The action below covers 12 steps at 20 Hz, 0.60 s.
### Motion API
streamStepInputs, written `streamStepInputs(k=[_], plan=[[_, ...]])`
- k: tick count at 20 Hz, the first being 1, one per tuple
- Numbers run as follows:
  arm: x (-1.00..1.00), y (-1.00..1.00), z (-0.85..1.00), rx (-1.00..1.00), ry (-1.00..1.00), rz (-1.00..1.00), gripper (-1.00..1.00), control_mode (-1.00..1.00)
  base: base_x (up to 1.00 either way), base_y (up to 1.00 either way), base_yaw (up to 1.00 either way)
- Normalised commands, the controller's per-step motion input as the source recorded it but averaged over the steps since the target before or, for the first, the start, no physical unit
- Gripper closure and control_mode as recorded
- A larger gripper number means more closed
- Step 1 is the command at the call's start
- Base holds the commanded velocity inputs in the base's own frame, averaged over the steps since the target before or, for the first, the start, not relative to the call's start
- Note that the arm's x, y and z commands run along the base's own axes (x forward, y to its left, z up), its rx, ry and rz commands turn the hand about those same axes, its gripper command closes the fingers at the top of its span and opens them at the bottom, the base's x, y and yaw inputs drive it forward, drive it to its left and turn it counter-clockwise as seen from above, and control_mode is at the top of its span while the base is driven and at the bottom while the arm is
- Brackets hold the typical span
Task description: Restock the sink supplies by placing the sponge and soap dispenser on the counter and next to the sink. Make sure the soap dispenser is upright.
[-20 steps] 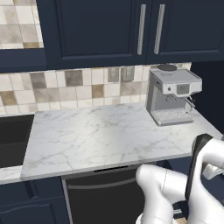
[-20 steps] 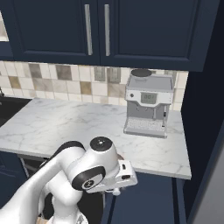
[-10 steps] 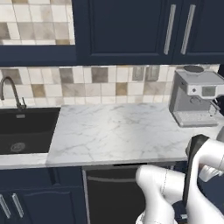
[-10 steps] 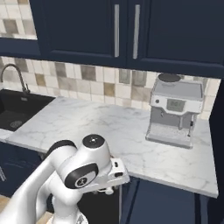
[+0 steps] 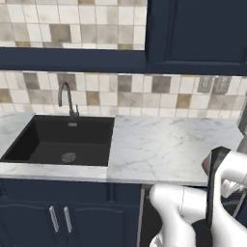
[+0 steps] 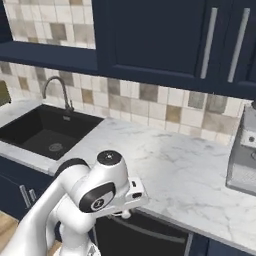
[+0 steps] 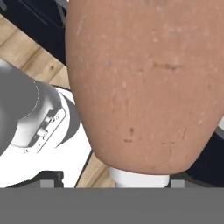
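The soap dispenser [image 7: 144, 83], a brownish-orange bottle, sits very close in the hand view, its pale pump top [image 7: 138, 178] toward the bottom edge. My gripper [image 5: 214, 169] is low at the right, in front of the counter's edge, shut on the bottle; a sliver of the soap dispenser [image 5: 206, 165] shows beside the dark part of the arm. The black sink [image 5: 29, 144] with its thin faucet [image 5: 66, 99] lies at the left of the white marble counter [image 5: 169, 149]. The sink [image 6: 27, 131] and counter [image 6: 175, 165] also appear from the right side. The sponge is out of view.
A grey coffee machine [image 6: 243, 155] stands at the far right of the counter. Dark blue cabinets hang above and run below the slab. Bare marble stretches between the sink's right rim and the coffee machine. Wooden floor [image 7: 35, 57] lies beneath the hand.
The whole scene has slid right as the base drove left: the sink has come fully into view and the coffee machine has gone to the edge. The bottle stays in the gripper.
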Motion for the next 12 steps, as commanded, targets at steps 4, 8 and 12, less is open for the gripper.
streamStepInputs(k=[4, 8, 12], plan=[[0.0, 0.0, 0.0, 0.0, 0.0, 0.0, 1.0, 1.0, 0.5, 1.0, -0.05], [0.0, 0.0, 0.0, 0.0, 0.0, 0.0, 1.0, 1.0, 0.33, 0.99, -0.08], [0.21, -0.01, 0.01, 0.0, 0.0, 0.0, 1.0, -1.0, 0.35, 0.23, -0.04]])
